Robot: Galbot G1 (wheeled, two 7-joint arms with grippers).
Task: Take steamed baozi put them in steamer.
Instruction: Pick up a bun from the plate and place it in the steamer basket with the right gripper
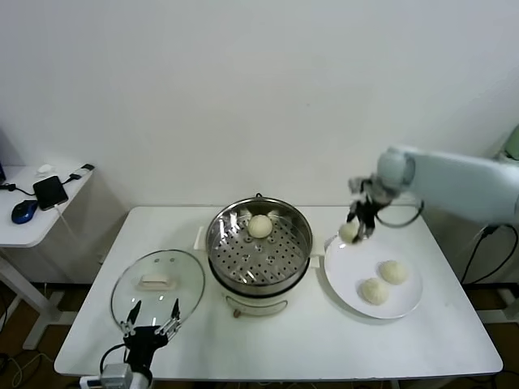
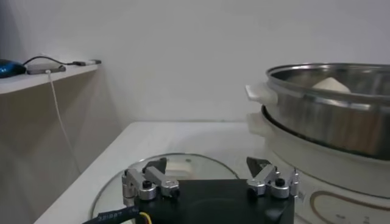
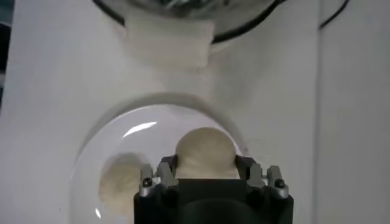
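I can't read any text, label, brand or number anywhere. My steamer [image 1: 259,247] base shows only faint unreadable markings.

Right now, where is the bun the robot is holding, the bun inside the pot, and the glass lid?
held baozi [image 1: 349,232], head view, its rounded side between the right pincer's tips.
baozi in the steamer [image 1: 259,226], head view, its top.
glass lid [image 1: 188,274], head view, bare glass beside its white handle.

Glass lid [image 1: 158,281] and white plate [image 1: 405,296] on white table [image 1: 308,340].
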